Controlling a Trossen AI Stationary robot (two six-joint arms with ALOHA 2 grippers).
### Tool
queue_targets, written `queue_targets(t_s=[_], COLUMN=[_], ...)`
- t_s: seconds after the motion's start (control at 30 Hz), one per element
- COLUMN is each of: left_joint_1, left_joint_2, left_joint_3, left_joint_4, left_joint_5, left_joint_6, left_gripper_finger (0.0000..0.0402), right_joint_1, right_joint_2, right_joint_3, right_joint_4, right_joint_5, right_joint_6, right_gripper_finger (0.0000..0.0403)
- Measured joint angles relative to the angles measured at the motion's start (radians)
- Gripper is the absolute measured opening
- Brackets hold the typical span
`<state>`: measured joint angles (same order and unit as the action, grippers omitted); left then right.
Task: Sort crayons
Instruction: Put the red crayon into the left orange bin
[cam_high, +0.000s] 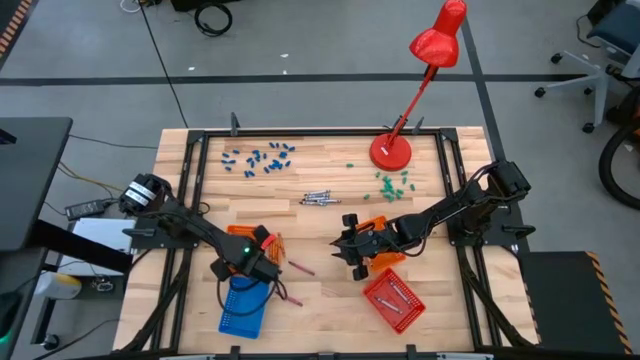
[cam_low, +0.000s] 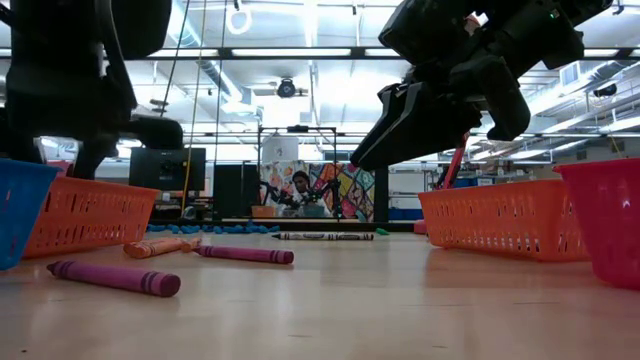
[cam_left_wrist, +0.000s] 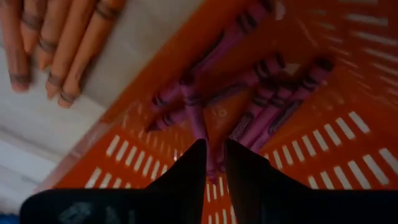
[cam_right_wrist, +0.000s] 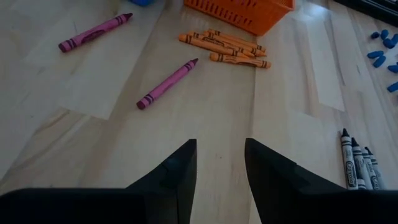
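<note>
Wooden table (cam_high: 320, 225) carries everything, its frame holding both dark arms. Baskets come next in size: a blue mesh basket (cam_high: 243, 305) at the near left, a red mesh basket (cam_high: 395, 298) at the near right holding a few grey crayons, an orange mesh basket (cam_high: 254, 240) under the left arm, and a second orange basket (cam_low: 500, 218) beneath the right arm. A red desk lamp (cam_high: 392, 150) stands at the far side of the table.

The left gripper (cam_left_wrist: 213, 163) hangs over the left orange basket, its fingers parted by a narrow gap with a magenta crayon (cam_left_wrist: 198, 121) lying in line with that gap; whether the fingers touch it cannot be told. More magenta crayons (cam_left_wrist: 267, 109) lie heaped on the basket floor just beyond. Orange crayons (cam_right_wrist: 227, 46) rest in a bundle on the table right beside this basket.

The right gripper (cam_right_wrist: 221, 165) hovers above bare wood near the table's middle, fingers spread apart and holding nothing. Two loose magenta crayons (cam_right_wrist: 166, 84) lie on the table between the arms, well apart from each other. Grey crayons (cam_high: 318, 199) sit in a small cluster at mid-table, near the lamp's base. Small blue pieces (cam_high: 258, 157) and green pieces (cam_high: 390, 183) are scattered along the far side.
</note>
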<state>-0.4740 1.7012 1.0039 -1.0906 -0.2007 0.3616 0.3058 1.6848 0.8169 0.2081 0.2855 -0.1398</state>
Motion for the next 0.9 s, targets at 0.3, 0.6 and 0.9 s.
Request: queue_targets(t_s=[0.3, 0.6, 0.9], left_joint_1=[0.0, 0.0, -0.012], left_joint_2=[0.0, 0.0, 0.057], left_joint_3=[0.06, 0.263, 0.265], left_joint_4=[-0.161, -0.061, 0.415], left_joint_5=[-0.054, -0.19, -0.076], left_joint_6=[-0.144, -0.284, -0.441], left_gripper_finger=[0.0069, 0.0069, 0.0069], right_joint_1=[-0.002, -0.003, -0.009], right_joint_2=[0.0, 0.0, -0.024], right_joint_3=[0.0, 0.0, 0.001], right_joint_4=[0.0, -0.001, -0.112], right_joint_5=[-0.001, -0.001, 0.049], right_joint_6=[0.0, -0.001, -0.031], right_gripper_finger=[0.0139, 0.0139, 0.0139])
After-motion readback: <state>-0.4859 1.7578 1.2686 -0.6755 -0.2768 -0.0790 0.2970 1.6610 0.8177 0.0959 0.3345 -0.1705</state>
